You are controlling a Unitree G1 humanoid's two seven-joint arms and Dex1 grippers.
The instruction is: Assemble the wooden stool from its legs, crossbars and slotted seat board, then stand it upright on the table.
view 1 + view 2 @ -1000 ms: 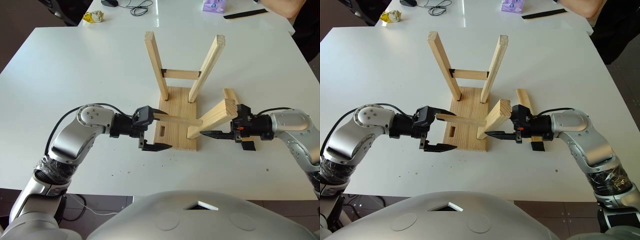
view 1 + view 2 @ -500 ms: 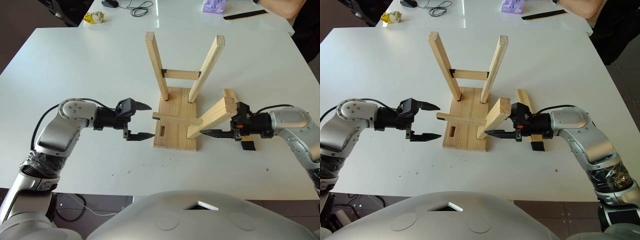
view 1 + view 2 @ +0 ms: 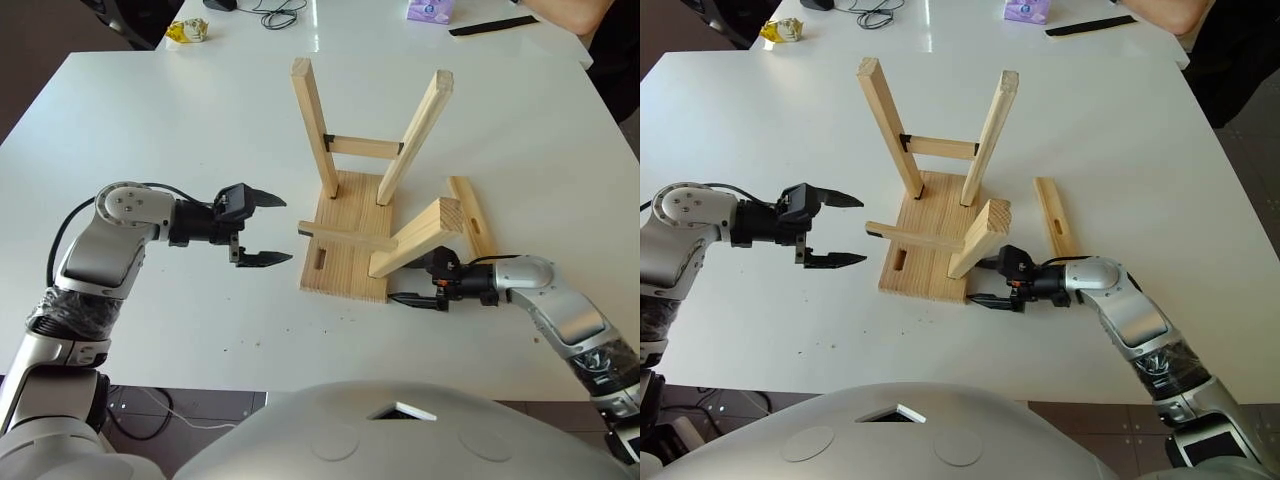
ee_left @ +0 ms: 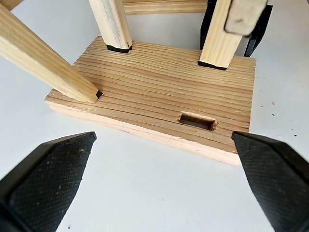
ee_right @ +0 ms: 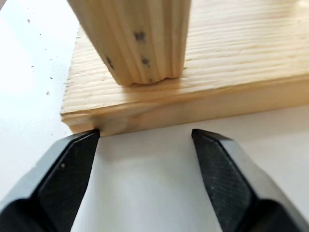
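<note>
Pale slotted wooden seat board lies underside-up on white table, slots open for legs. Third square leg leans, I judge seated. My left hand hovers beside board, fingers apart. My right hand, fingers apart, sits at near corner, probably to brace.

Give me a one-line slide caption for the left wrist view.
Open left gripper facing the seat board: three legs seated, one slot empty.
</note>
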